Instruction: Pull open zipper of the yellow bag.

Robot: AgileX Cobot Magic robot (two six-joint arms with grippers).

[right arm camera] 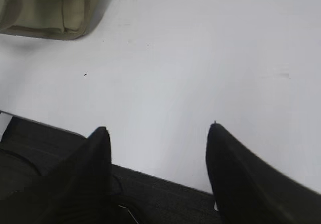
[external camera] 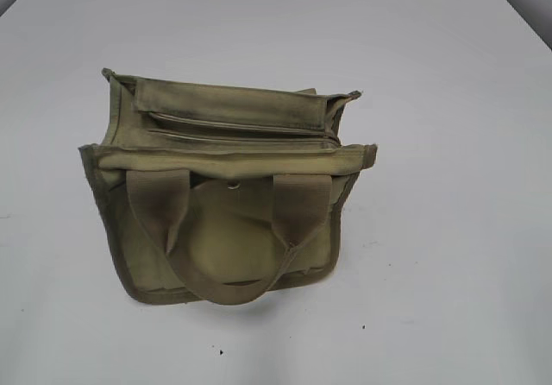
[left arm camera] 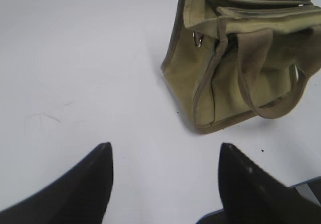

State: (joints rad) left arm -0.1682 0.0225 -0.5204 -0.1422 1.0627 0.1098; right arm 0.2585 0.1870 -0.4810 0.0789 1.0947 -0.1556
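The yellow bag (external camera: 228, 221) stands upright in the middle of the white table, one webbing handle drooping over its front. The zipper (external camera: 241, 129) runs as a pale line along the bag's top; I cannot pick out its pull tab there. Neither gripper shows in the exterior view. In the left wrist view the bag (left arm camera: 235, 68) is at the upper right, with a small shiny metal piece (left arm camera: 198, 39) hanging at its near end. My left gripper (left arm camera: 165, 146) is open over bare table, well short of the bag. My right gripper (right arm camera: 158, 128) is open and empty, with a corner of the bag (right arm camera: 45, 8) far off at the upper left.
A round snap stud (external camera: 233, 185) sits on the bag's front between the handle's straps. The white table (external camera: 448, 230) spreads on all sides of the bag. Its near edge (right arm camera: 165, 181) runs just under my right gripper, with dark floor below.
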